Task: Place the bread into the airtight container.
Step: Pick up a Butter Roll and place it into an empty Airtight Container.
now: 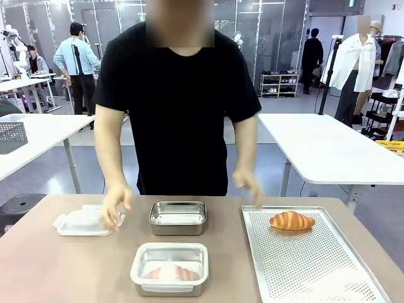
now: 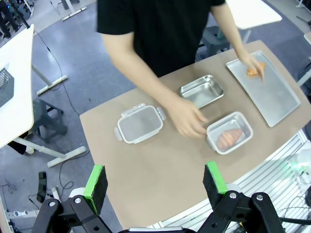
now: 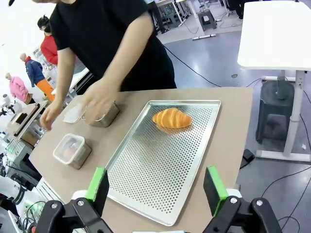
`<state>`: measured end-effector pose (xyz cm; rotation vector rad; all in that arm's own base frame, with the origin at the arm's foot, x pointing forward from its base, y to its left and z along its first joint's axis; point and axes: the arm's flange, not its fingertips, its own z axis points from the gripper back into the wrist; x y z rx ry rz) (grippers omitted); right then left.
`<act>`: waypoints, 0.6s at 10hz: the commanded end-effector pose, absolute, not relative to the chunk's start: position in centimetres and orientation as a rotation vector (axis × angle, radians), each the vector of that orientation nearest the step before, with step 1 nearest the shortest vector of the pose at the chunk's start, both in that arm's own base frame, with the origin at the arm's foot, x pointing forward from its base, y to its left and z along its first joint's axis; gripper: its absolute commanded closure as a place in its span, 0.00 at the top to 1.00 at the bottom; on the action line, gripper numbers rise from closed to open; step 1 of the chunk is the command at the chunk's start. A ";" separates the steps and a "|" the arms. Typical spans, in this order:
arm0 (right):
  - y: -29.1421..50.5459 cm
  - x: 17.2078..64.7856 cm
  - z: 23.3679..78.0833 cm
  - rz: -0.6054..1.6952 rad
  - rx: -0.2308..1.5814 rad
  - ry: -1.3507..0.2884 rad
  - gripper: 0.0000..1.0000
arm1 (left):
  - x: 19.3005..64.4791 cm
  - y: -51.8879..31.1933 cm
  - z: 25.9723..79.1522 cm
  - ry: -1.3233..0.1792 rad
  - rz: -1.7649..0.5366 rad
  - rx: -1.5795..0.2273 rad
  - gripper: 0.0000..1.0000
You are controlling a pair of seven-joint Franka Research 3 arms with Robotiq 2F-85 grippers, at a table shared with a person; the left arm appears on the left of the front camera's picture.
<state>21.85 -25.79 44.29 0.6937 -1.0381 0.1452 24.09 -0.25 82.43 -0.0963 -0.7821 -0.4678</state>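
Front view: bread (image 1: 291,220) on tray (image 1: 303,268) — left fingers (image 2: 95,187) apart, right fingers (image 3: 98,189) apart, empty.

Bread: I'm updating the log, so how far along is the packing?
Done: one croissant sits in the near lidded container. In hand: nothing; the left gripper and right gripper hang open. To do: the other croissant lies on the tray, the far container empty, a loose lid beside it.
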 end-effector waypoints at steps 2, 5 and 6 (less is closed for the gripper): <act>-25.4 21.9 44.3 0.142 0.698 -1.052 0.99 | 24.1 -0.2 82.7 -0.772 -0.470 -0.096 1.00; -25.8 21.8 44.3 0.145 0.693 -1.038 0.99 | 24.1 -0.2 82.7 -0.772 -0.470 -0.096 1.00; -27.4 22.0 45.4 0.145 0.683 -1.009 0.99 | 24.1 -0.2 82.7 -0.772 -0.470 -0.096 1.00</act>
